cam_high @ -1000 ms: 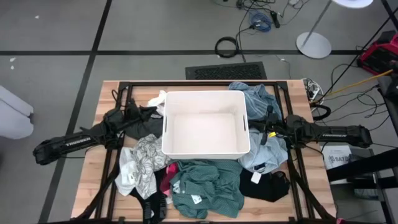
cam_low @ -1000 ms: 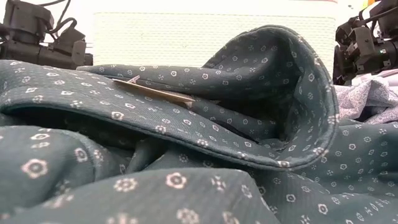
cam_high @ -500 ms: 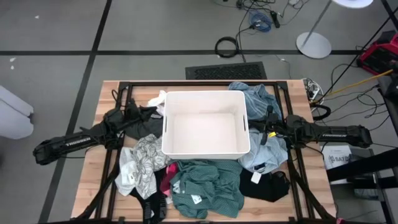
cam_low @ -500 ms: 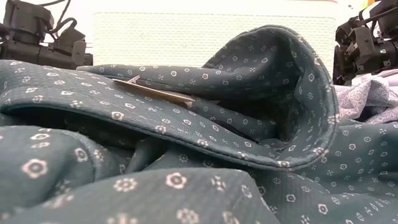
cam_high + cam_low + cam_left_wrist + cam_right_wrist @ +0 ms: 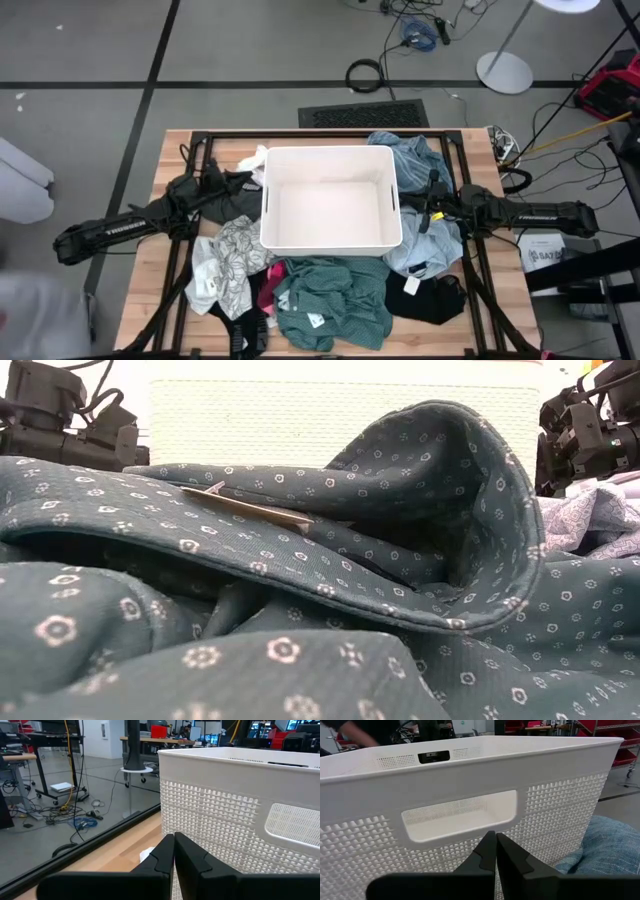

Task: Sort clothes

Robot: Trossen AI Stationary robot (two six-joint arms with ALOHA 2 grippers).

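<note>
On the wooden desk (image 5: 170, 150) nothing has moved this past second: my left gripper (image 5: 173, 851) and right gripper (image 5: 495, 851) still flank the empty white plastic bin (image 5: 331, 240), jaws pressed together, soft fabric clothes (image 5: 333, 300) heaped around unsorted.

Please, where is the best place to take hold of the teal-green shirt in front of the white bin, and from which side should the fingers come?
Probably the raised fold of the teal-green shirt near the white bin, coming straight down from above. The shirt lies crumpled and flat on the table, so its sides give little to pinch, and the low view shows a thick collar fold standing up.
</note>
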